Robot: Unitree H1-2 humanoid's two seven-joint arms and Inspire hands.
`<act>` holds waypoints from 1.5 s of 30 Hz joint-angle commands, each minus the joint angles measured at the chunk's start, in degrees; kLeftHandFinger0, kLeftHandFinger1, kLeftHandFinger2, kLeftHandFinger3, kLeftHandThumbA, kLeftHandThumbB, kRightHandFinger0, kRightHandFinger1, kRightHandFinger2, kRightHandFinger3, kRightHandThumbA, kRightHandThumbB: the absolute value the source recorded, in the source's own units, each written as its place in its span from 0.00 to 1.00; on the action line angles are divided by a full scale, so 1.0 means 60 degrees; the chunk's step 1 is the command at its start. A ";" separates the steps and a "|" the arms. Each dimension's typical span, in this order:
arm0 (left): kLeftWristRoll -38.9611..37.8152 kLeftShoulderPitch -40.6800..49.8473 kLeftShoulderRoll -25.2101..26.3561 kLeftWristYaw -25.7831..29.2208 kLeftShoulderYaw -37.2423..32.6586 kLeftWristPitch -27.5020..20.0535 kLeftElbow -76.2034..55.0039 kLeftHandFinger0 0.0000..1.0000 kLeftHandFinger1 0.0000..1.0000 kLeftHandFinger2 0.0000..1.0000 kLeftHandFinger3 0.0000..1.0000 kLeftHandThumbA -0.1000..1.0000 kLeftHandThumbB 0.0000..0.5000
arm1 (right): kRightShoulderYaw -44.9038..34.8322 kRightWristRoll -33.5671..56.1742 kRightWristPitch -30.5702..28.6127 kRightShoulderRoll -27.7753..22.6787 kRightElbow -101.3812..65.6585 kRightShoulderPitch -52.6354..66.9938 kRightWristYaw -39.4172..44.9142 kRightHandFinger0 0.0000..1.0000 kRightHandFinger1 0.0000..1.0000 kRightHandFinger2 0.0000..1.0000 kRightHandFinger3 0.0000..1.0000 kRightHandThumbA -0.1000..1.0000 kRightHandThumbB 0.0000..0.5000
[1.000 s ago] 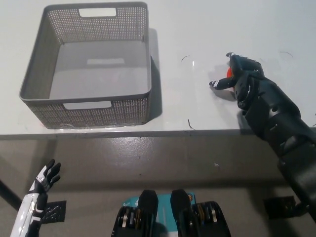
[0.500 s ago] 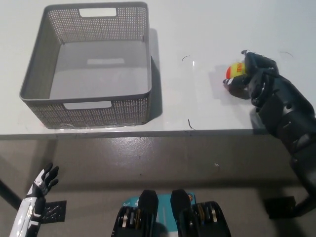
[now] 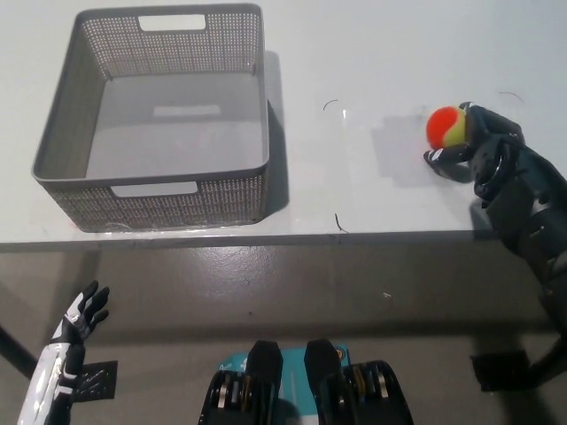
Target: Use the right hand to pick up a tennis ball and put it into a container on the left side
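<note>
Moved right since 1 s ago: right hand [image 3: 483, 150] w/ ball [image 3: 446, 127], then low over table near middle-right w/ ball mostly hidden, now nearer right edge of view w/ ball fully exposed at top of hand. Clamped around ball from right and below, dark fingers [image 3: 440, 157] curling under it; orange and yellow-green halves both visible. Appears raised off table [image 3: 372, 53], judging by soft shadow cast to left on surface, apart from ball. Well apart from basket [image 3: 257, 97], which sits on left part of table, unmoved. Grey perforated plastic basket, square, handle slots in near and far walls, inside bare, grey floor showing w/ pale reflections. White matte tabletop, few thin dark scuff marks between basket and hand, one more near front edge. Front edge of table running straight across view; below it, grey-brown smooth floor w/ dull sheen. Black tape patches on floor at lower left and lower right. Left hand [image 3: 81, 312] hanging low at bottom left over floor, off table, fingers spread, holding nothing, about same spot as before.
</note>
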 commanded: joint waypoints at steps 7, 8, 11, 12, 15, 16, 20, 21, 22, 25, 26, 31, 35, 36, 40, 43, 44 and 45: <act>-0.0245 -0.0088 0.0126 0.0022 0.0055 -0.0328 -0.0170 1.00 1.00 1.00 1.00 1.00 0.53 | -0.1472 0.1458 -0.2563 0.0096 -0.0160 -0.0148 -0.1054 0.69 0.80 0.87 0.91 0.45 0.79; -0.0201 -0.0098 0.0130 0.0030 0.0054 -0.0345 -0.0161 1.00 1.00 1.00 1.00 1.00 0.53 | -0.1535 0.1461 -0.2706 0.0101 -0.0156 -0.0132 -0.1124 0.70 0.79 0.84 0.84 0.46 0.79; -0.0218 -0.0061 0.0163 0.0054 0.0116 -0.0323 -0.0192 1.00 1.00 1.00 1.00 1.00 0.54 | -0.1861 0.1614 -0.3147 0.0253 -0.0124 -0.0145 -0.1622 0.15 0.27 0.36 0.36 0.24 0.52; -0.0225 -0.0060 0.0160 0.0052 0.0115 -0.0329 -0.0193 1.00 1.00 1.00 1.00 1.00 0.54 | -0.2017 0.1716 -0.3330 0.0282 -0.0128 -0.0124 -0.1857 0.03 0.19 0.31 0.33 0.16 0.53; -0.0271 -0.0053 0.0162 0.0039 0.0117 -0.0349 -0.0202 1.00 1.00 1.00 1.00 1.00 0.54 | -0.2186 0.1717 -0.3638 0.0358 -0.0108 -0.0089 -0.2592 0.00 0.33 0.69 0.66 0.00 0.18; -0.0252 -0.0058 0.0192 0.0056 0.0156 -0.0305 -0.0250 1.00 1.00 1.00 1.00 1.00 0.55 | -0.2198 0.1668 -0.3680 0.0402 -0.0101 -0.0120 -0.2763 0.01 0.42 0.75 0.79 0.00 0.17; -0.0262 -0.0071 0.0243 0.0035 0.0180 -0.0295 -0.0218 1.00 1.00 1.00 1.00 1.00 0.58 | -0.2604 0.2037 -0.3797 0.0428 -0.0056 -0.0151 -0.2737 0.01 0.46 0.75 0.82 0.00 0.27; -0.0289 -0.0059 0.0246 0.0033 0.0186 -0.0314 -0.0210 1.00 1.00 1.00 1.00 1.00 0.58 | -0.2673 0.2087 -0.3828 0.0444 -0.0048 -0.0140 -0.2773 0.00 0.45 0.74 0.80 0.00 0.28; -0.0335 -0.0061 0.0243 0.0024 0.0186 -0.0355 -0.0186 1.00 1.00 1.00 1.00 1.00 0.57 | -0.2783 0.2156 -0.3854 0.0451 -0.0042 -0.0135 -0.2854 0.00 0.45 0.74 0.80 0.00 0.29; -0.0373 0.0010 0.0257 0.0006 0.0183 -0.0434 -0.0163 1.00 1.00 1.00 1.00 1.00 0.57 | -0.3271 0.2609 -0.3978 0.0511 -0.0057 -0.0110 -0.2851 0.00 0.44 0.74 0.77 0.00 0.30; -0.0376 0.0006 0.0256 0.0007 0.0182 -0.0445 -0.0144 1.00 1.00 1.00 1.00 1.00 0.57 | -0.3548 0.2885 -0.4076 0.0537 -0.0089 -0.0152 -0.2737 0.00 0.44 0.73 0.75 0.00 0.30; -0.0346 -0.0001 0.0228 -0.0003 0.0136 -0.0332 -0.0141 1.00 1.00 1.00 1.00 1.00 0.58 | -0.4511 0.3640 -0.4535 0.0692 -0.0446 -0.0564 -0.2170 0.00 0.32 0.71 0.72 0.00 0.33; -0.0344 -0.0017 0.0193 -0.0014 0.0092 -0.0316 -0.0109 1.00 1.00 1.00 1.00 1.00 0.56 | -0.4502 0.3585 -0.5096 0.0965 -0.1132 -0.0879 -0.2085 0.41 0.41 0.70 0.71 0.00 0.38; -0.0371 -0.0037 0.0184 -0.0042 0.0057 -0.0298 -0.0097 1.00 1.00 1.00 1.00 1.00 0.55 | -0.4458 0.3556 -0.5138 0.1062 -0.1453 -0.0917 -0.2159 0.59 0.22 0.60 0.65 0.00 0.36; -0.0418 -0.0110 0.0196 -0.0093 -0.0008 -0.0348 0.0041 1.00 1.00 1.00 1.00 1.00 0.54 | -0.3876 0.2997 -0.5147 0.1426 -0.2644 -0.0987 -0.2447 0.00 0.19 0.70 0.76 0.00 0.33; -0.0412 -0.0120 0.0150 -0.0075 -0.0032 -0.0200 0.0071 1.00 1.00 1.00 1.00 1.00 0.57 | -0.3663 0.3008 -0.5009 0.1668 -0.3150 -0.1033 -0.2316 0.00 0.34 0.75 0.76 0.00 0.32; -0.0382 -0.0132 0.0154 -0.0081 -0.0051 -0.0237 0.0101 1.00 1.00 1.00 1.00 1.00 0.55 | -0.3532 0.2928 -0.5049 0.1821 -0.3134 -0.1166 -0.2375 0.00 0.36 0.74 0.76 0.00 0.33; -0.0385 -0.0131 0.0157 -0.0087 -0.0058 -0.0247 0.0114 1.00 1.00 1.00 1.00 1.00 0.55 | -0.3436 0.2853 -0.4997 0.1907 -0.3151 -0.1231 -0.2454 0.00 0.36 0.74 0.76 0.00 0.32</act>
